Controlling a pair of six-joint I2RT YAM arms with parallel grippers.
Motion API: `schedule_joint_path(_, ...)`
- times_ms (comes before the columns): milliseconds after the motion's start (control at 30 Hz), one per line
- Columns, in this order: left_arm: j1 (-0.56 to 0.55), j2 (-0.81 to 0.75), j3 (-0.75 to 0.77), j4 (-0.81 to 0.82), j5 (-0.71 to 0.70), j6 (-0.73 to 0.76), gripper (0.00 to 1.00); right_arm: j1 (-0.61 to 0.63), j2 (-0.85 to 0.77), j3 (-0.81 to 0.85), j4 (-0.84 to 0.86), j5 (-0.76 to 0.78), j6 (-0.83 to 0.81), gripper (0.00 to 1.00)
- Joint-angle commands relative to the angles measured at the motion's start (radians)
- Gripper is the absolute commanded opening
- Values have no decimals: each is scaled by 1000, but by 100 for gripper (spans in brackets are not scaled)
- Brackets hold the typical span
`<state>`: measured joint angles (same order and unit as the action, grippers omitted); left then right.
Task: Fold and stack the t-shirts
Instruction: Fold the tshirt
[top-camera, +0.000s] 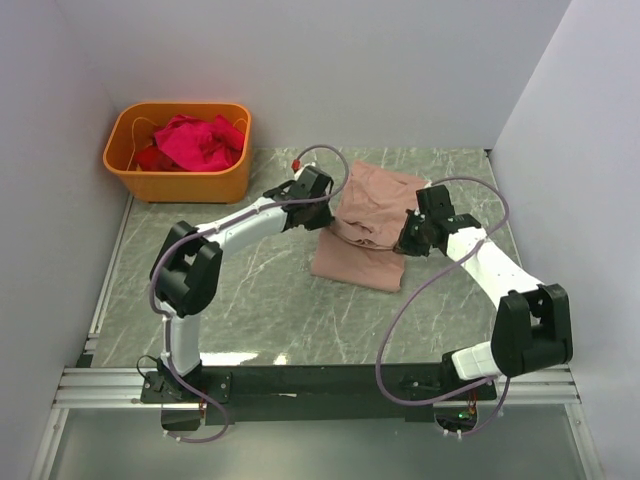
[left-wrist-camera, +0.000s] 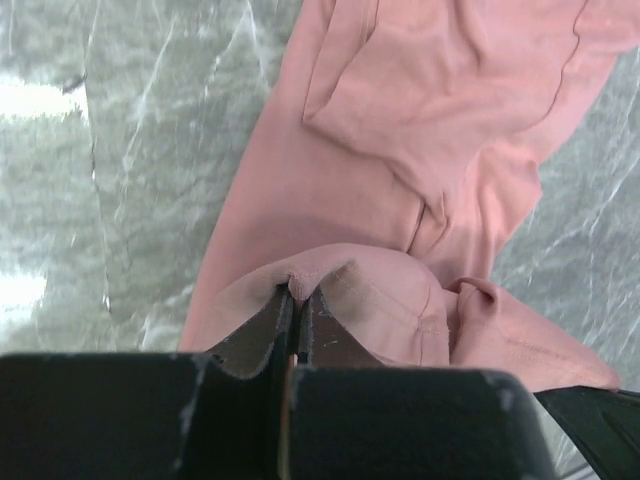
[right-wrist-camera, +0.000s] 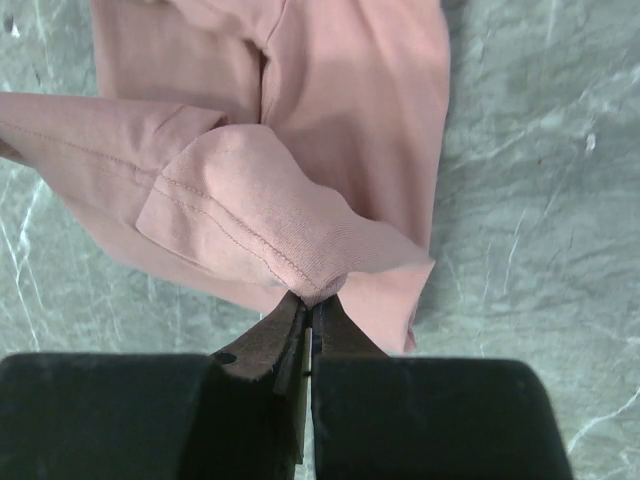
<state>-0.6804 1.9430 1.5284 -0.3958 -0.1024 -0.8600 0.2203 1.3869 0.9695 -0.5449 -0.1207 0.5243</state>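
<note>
Pinching dusty pink t-shirt (top-camera: 362, 262) from both sides. Left gripper (left-wrist-camera: 298, 292) clamped shut on raised fold of fabric at shirt's left edge. Right gripper (right-wrist-camera: 311, 303) clamped shut on stitched hem at shirt's right edge. Shirt partly folded and rumpled, lying on grey marbled table (top-camera: 260, 300) between the two arms. Magenta t-shirts (top-camera: 195, 142) heaped in orange tub (top-camera: 128, 130) at far-left corner, well apart from pink shirt.

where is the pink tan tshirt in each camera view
Top external: pink-tan t-shirt right of centre.
Left wrist: pink-tan t-shirt upper right, pinched by left gripper.
Right wrist: pink-tan t-shirt upper left, pinched by right gripper.
Shared landmark: grey marbled tabletop.
</note>
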Motion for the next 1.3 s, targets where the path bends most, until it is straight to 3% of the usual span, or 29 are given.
schedule_joint_path(0, -1, 34, 71, 37, 3, 24, 1, -16, 21, 64, 28, 24, -20, 0)
schedule_joint_path(333, 16, 128, 171, 12, 20, 41, 3, -59, 122, 116, 30, 27, -18, 0)
schedule_joint_path(433, 24, 154, 187, 26, 35, 50, 9, -76, 173, 139, 45, 16, -10, 0)
schedule_joint_path(533, 35, 175, 210, 23, 33, 42, 22, -91, 247, 187, 46, 13, -3, 4)
schedule_joint_path(633, 50, 189, 237, 26, 30, 49, 46, -117, 311, 257, 49, -11, 3, 21)
schedule_joint_path(667, 54, 189, 246, 22, 35, 52, 68, -125, 329, 283, 46, -25, 2, 42)
schedule_joint_path(700, 61, 185, 251, 21, 38, 58, 80, -125, 331, 293, 46, -33, -1, 48)
schedule_joint_path(733, 62, 177, 246, 23, 38, 67, 98, -124, 331, 298, 46, -42, -6, 60)
schedule_joint_path(833, 64, 120, 185, 49, 30, 78, 99, -124, 299, 272, 54, -47, -7, 68)
schedule_joint_path(1033, 64, -38, -57, 104, 76, 41, 99, -108, 169, 132, 71, -97, -27, 70)
schedule_joint_path(1267, 50, -176, -347, 195, 176, -10, 98, -105, -18, -148, 71, -146, -26, 67)
